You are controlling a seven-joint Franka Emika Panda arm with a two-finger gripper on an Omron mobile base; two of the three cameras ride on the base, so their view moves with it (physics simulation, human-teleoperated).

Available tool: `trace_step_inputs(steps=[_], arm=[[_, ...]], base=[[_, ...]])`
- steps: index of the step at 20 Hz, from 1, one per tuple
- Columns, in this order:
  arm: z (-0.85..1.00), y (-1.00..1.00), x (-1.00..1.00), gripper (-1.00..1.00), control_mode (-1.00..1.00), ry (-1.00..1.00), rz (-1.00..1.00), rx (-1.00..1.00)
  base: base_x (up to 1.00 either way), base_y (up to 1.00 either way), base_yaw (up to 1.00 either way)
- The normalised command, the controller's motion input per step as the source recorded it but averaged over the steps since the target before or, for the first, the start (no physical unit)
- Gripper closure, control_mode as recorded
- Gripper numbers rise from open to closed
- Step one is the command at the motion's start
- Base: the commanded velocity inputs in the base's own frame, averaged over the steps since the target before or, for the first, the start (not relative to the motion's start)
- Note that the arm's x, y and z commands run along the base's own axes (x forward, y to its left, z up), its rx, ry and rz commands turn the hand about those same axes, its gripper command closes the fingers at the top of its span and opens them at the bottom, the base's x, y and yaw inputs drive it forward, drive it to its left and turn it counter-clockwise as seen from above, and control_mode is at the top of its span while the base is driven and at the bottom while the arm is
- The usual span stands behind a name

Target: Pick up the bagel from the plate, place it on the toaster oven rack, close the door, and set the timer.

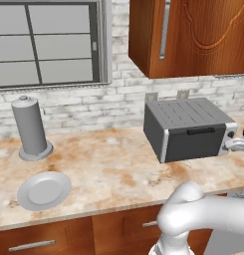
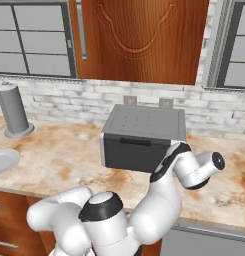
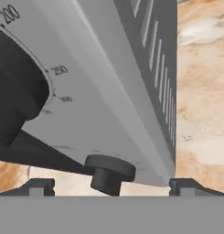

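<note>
Countertop oven's shut door sits beside spread jaws.

- The white arm rises from the near base, bends at the elbow and reaches far right.
- The gripper has its jaws spread wide, holding nothing.

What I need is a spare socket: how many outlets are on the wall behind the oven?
2 outlets, side by side on the brick wall just above the oven's back edge: one left, one right. Others may be hidden behind the oven.
</note>
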Motion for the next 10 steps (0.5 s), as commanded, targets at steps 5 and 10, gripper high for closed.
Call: trace_step_inputs(steps=[5, 10], arm=[[-0.11, -0.2, 0.25, -1.0, -1.0, 0.0, 0.01, 0.0], [-0.19, -0.17, 0.2, -1.0, -1.0, 0.0, 0.0, 0.0]], base=[[0.0, 0.0, 0.0], [0.0, 0.0, 0.0]])
